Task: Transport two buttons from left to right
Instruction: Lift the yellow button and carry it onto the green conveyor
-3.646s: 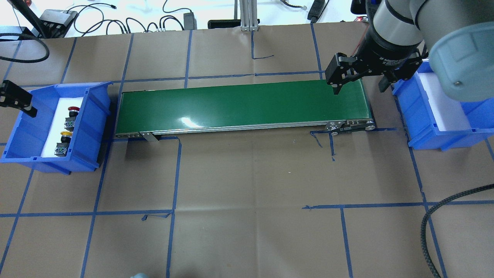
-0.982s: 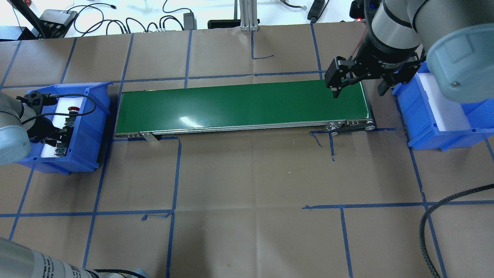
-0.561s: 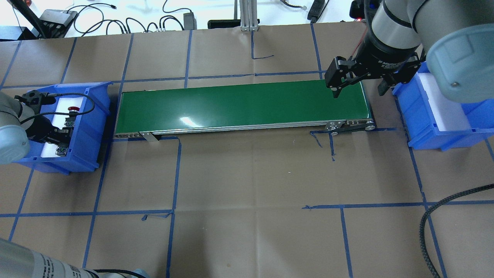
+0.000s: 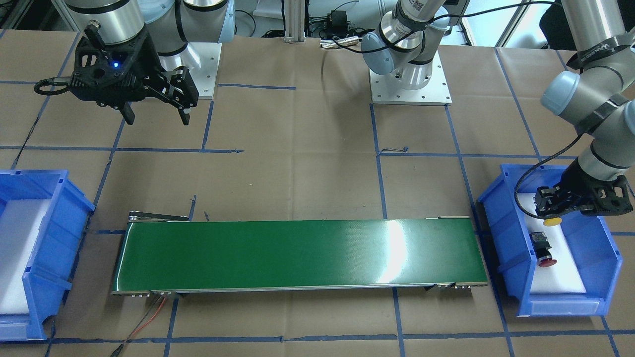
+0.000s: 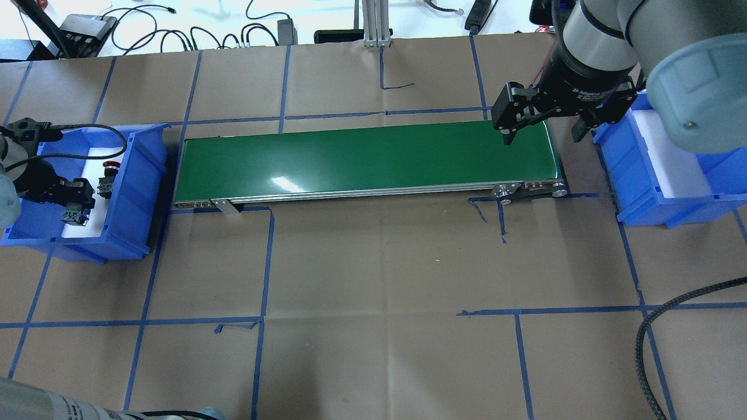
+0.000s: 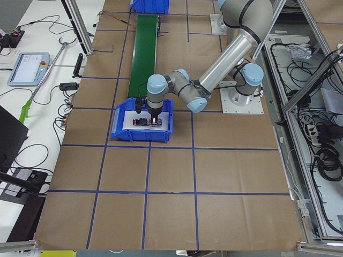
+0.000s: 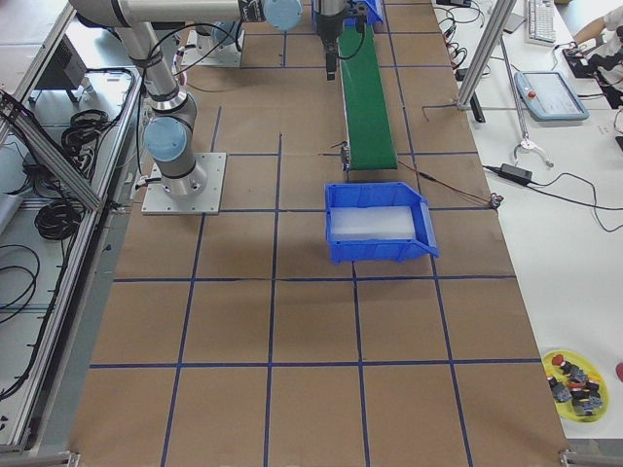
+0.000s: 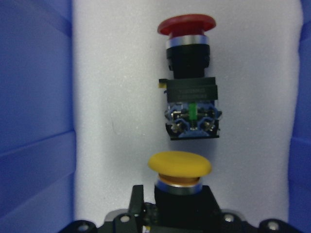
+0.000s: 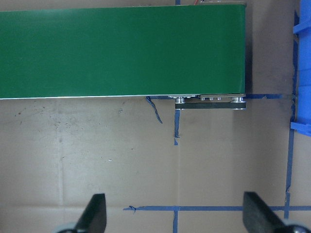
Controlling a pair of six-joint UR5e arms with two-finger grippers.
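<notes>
The yellow-capped button [image 8: 180, 167] is gripped by its black body in my left gripper [image 8: 182, 213], which holds it a little above the white foam of the left blue bin [image 5: 131, 175]. It also shows in the front view [image 4: 552, 221] under the left gripper [image 4: 565, 208]. The red-capped button [image 8: 188, 58] lies on the foam just beyond it, and shows in the overhead view [image 5: 108, 175] and the front view [image 4: 544, 253]. My right gripper [image 5: 543, 131] is open and empty, hovering over the bare table beside the right end of the green conveyor belt [image 5: 367, 160].
The right blue bin [image 5: 630, 175] with white foam stands past the belt's right end. A black cable loops from the left wrist over the left bin. Brown paper with blue tape lines covers the table [image 5: 379, 280].
My left gripper came down into the left bin, shut on the yellow button and has risen with it, shifting left in the overhead view. The right arm has barely moved.
</notes>
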